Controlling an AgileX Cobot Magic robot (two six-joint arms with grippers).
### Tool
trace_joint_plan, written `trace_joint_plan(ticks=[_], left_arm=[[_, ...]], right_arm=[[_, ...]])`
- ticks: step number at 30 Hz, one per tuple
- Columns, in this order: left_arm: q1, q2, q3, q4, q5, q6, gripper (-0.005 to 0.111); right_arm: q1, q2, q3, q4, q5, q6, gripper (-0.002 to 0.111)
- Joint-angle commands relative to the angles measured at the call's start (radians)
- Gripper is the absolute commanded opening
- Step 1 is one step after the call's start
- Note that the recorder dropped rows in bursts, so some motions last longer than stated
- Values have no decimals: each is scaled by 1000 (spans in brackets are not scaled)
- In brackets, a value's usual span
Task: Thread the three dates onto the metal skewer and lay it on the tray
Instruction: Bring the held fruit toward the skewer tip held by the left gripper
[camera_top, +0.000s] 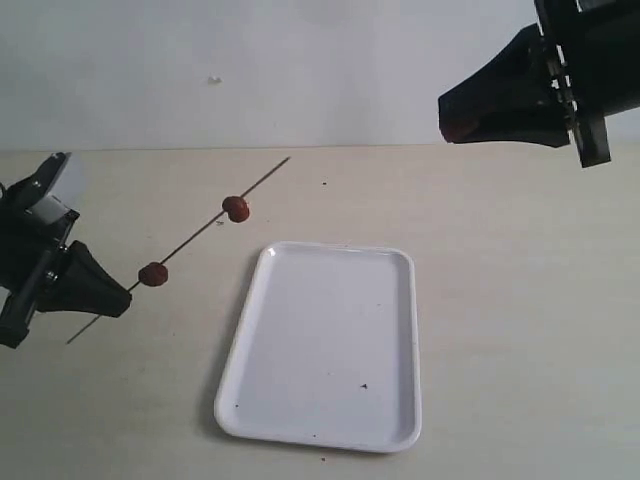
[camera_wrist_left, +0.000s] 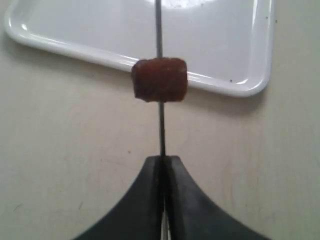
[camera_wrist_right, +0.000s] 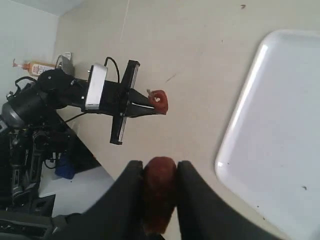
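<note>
My left gripper (camera_top: 122, 297) is shut on the thin metal skewer (camera_top: 190, 240), which slants up to the right above the table. Two dates are threaded on it: one date (camera_top: 152, 274) close to the left gripper, another date (camera_top: 236, 208) further along. In the left wrist view the near date (camera_wrist_left: 159, 80) sits on the skewer (camera_wrist_left: 161, 130) just beyond the left gripper (camera_wrist_left: 163, 159). My right gripper (camera_top: 452, 122) hovers high at the upper right, shut on a third date (camera_wrist_right: 160, 187). The white tray (camera_top: 330, 420) lies flat in the middle of the table.
In the right wrist view the left arm (camera_wrist_right: 95, 95) shows with the near date (camera_wrist_right: 158, 100) at its tip, and the tray's rim (camera_wrist_right: 235, 120) lies off to one side. Cables and gear (camera_wrist_right: 30, 150) stand beyond the table's edge.
</note>
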Motion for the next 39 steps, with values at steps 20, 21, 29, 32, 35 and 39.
trace_joint_plan(ticks=[20,21,29,32,35,39], left_arm=[[5,-52,-8,142,-53,-94,0],[5,-56,-8,140,-46,-55,0],[5,-123,-55,150,36,11,0],[2,-124,-55,150,62,11,0],[2,-124,-55,154,118,11,0],[-3,-124,-55,157,141,11,0]], right_arm=[[102,101,3,67,-4,78,23],[102,105,3,65,-4,93,23],[122,133,3,79,-4,135,23],[168,133,3,102,-4,135,23],[225,133,3,152,-4,132,23],[225,133,3,183,-4,126,23]])
